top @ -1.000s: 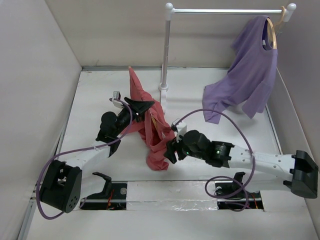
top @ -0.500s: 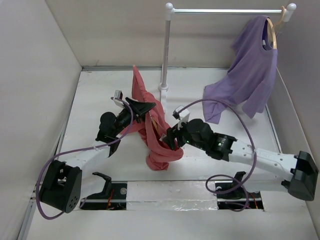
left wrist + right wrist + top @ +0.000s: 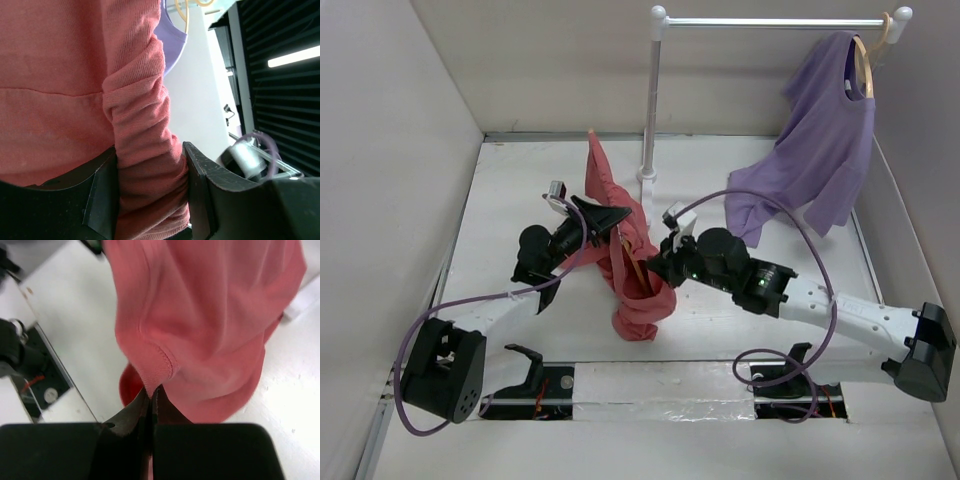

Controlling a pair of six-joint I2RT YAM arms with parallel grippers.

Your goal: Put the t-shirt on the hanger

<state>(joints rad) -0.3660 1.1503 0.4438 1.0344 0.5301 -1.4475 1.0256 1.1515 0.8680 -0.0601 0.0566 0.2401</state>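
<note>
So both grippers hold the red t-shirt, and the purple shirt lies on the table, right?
No: the purple shirt hangs from the rail, per the top view. The left gripper and right gripper do hold the red t-shirt.

My left arm (image 3: 495,310) comes in from the left of the t-shirt (image 3: 638,300), my left gripper (image 3: 150,150) clamping its fingers (image 3: 200,190) on a thick bunch of it. My right arm (image 3: 820,305) stretches in from the t-shirt's right, my right gripper (image 3: 151,396) pinching its hem tight.
</note>
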